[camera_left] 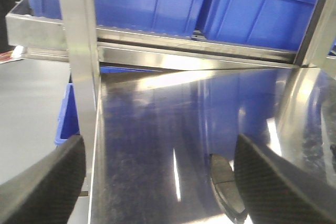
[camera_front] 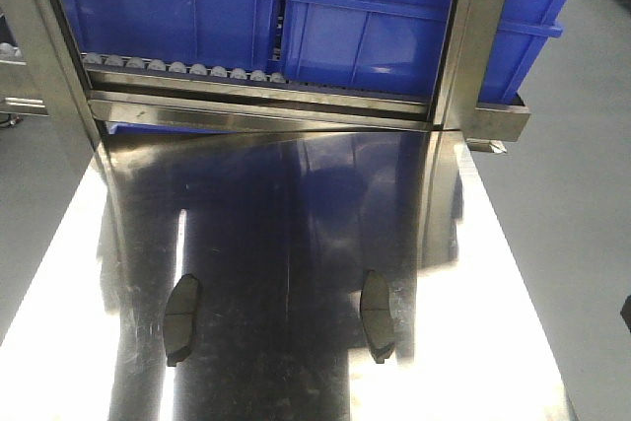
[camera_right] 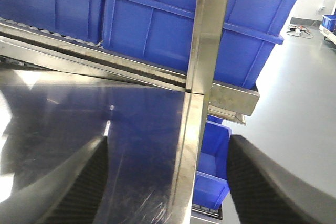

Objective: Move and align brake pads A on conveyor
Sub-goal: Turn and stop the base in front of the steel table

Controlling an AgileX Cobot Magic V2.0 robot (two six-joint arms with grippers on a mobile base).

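Observation:
Two brake pads A lie flat on the shiny steel tabletop [camera_front: 296, 234], lengthwise toward the rack: one at the left [camera_front: 180, 317] and one at the right [camera_front: 377, 315]. The conveyor is this tabletop. In the left wrist view my left gripper [camera_left: 160, 192] stands open above the table's left edge, and a brake pad [camera_left: 226, 182] lies just inside its right finger [camera_left: 278, 182]. In the right wrist view my right gripper [camera_right: 168, 187] is open over the table's right edge with nothing between its fingers. Neither gripper shows in the front view.
A steel roller rack [camera_front: 187, 69] holding large blue bins [camera_front: 375, 27] closes off the far end of the table. Steel uprights [camera_front: 478, 36] stand at its corners. Smaller blue bins sit below the table's left side [camera_left: 68, 114] and right side [camera_right: 212, 166]. Grey floor [camera_front: 582, 224] lies on the right.

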